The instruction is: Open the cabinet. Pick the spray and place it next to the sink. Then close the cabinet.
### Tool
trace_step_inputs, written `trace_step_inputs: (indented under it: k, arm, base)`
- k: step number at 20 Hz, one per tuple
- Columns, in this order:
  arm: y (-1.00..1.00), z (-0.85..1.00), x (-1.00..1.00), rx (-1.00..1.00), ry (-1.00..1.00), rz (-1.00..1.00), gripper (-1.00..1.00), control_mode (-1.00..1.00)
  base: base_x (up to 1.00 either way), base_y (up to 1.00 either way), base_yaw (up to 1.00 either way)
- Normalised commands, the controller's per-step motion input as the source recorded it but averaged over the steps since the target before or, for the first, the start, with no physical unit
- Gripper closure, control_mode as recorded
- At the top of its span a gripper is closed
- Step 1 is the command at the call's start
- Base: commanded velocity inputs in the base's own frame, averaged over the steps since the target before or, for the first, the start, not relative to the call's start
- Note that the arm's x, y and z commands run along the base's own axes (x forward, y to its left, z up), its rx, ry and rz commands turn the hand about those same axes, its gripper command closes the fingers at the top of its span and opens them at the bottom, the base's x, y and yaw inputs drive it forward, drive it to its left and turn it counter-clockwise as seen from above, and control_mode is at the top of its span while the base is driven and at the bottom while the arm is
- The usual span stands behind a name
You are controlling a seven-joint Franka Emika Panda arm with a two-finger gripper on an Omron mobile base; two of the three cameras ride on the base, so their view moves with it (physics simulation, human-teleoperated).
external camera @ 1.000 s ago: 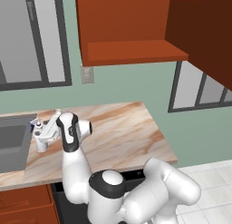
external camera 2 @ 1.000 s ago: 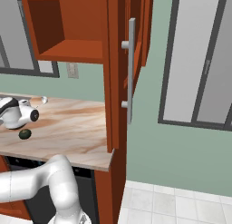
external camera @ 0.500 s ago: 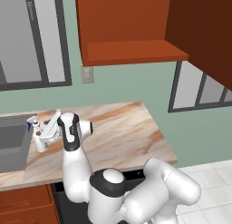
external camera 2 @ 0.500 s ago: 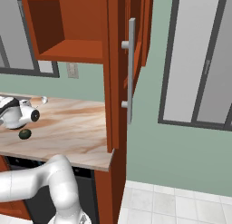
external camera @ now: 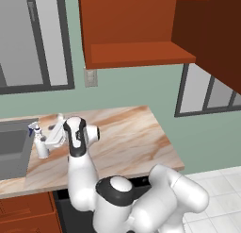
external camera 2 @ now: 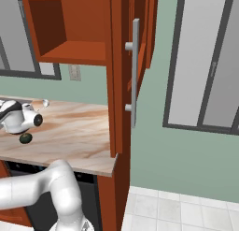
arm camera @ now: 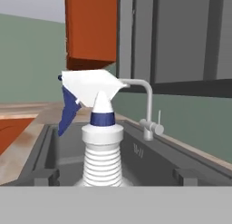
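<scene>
Standing upright beside the sink [external camera: 14,147], the spray [external camera: 41,143] aims its nozzle sinkward, gripper [external camera: 52,137] jaws spread.

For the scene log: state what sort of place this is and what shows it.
A home kitchen, computer-rendered. A red-brown wall cabinet hangs open above a marble-look counter, a grey sink with a tap sits in that counter, and a white spray bottle stands beside the sink.
</scene>
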Motion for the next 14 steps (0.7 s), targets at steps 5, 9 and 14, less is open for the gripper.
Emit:
trace_step_inputs:
  k: [5, 9, 14]
  arm:
    - [-0.22, 0.13, -0.14, 0.00, 0.00, -0.01, -1.00, -1.00]
    - [-0.26, 0.22, -0.10, 0.00, 0.00, -0.03, -1.00, -1.00]
    - [-0.27, 0.20, -0.15, 0.00, 0.00, -0.04, -1.00, -1.00]
  base:
    - [0.00, 0.00, 0.00]
    - [0.00, 0.00, 0.00]
    - [0.00, 0.00, 0.00]
